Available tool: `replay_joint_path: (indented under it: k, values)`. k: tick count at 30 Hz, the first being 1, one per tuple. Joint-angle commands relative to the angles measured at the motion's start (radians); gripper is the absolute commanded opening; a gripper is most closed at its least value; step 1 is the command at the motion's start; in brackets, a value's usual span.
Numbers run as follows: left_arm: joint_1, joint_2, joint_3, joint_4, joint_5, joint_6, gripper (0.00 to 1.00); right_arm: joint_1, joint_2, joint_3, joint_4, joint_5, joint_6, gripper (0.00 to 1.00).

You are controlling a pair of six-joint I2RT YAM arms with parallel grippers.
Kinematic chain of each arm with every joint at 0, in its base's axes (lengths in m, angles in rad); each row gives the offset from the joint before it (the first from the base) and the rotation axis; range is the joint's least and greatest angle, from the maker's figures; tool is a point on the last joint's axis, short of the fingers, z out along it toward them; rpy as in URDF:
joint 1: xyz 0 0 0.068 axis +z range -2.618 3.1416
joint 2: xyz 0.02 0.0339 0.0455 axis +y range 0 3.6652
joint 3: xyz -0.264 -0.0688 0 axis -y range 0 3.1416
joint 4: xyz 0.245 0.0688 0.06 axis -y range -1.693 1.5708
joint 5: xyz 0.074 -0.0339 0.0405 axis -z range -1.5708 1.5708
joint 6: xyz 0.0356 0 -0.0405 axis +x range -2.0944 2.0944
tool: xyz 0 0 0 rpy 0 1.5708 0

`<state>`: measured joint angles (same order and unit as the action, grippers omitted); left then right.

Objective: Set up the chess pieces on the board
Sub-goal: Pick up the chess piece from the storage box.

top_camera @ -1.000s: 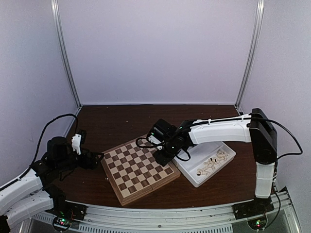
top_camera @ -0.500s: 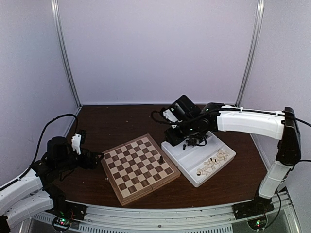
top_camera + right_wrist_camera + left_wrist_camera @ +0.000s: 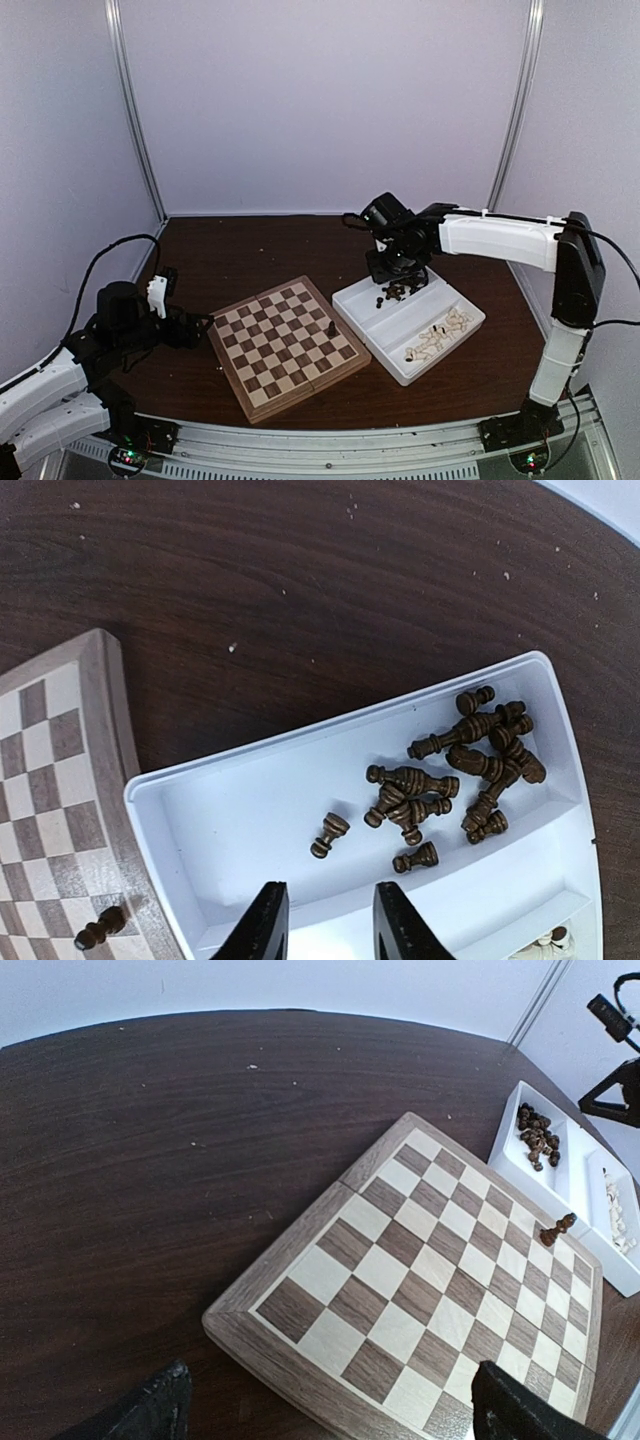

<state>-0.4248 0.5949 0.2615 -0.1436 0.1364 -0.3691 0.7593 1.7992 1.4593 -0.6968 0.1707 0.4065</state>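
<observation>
Progress: early stage. One dark piece (image 3: pixel 100 927) sits on an edge square of the board (image 3: pixel 60 780), beside the right pincer (image 3: pixel 328 900) on its left; all other squares are bare. The other dark pieces (image 3: pixel 450 765), small turned wood, lie heaped in the white tray (image 3: pixel 250 810) just ahead of this pincer. Its jaws stand apart, holding nothing. The left pincer (image 3: pixel 328 1385) is spread wide and empty, with the board directly ahead.

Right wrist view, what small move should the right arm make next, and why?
Probably lower the right pincer onto the lone dark piece lying apart from the pile in the white tray, then close on it. The pincer is open and empty over that compartment, and only one chess piece is on the board.
</observation>
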Motion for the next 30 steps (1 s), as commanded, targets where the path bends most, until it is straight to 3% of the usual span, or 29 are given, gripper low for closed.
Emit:
replay_joint_path:
  k: [1, 30]
  values:
    - [-0.003, -0.007, -0.002, 0.024, -0.004, -0.004, 0.98, -0.001, 0.104, 0.089, -0.088, 0.078, 0.102, 0.31]
    - [-0.003, 0.032, 0.004, 0.041, 0.011, -0.001, 0.98, -0.076, 0.308, 0.055, 0.026, -0.100, 0.199, 0.29]
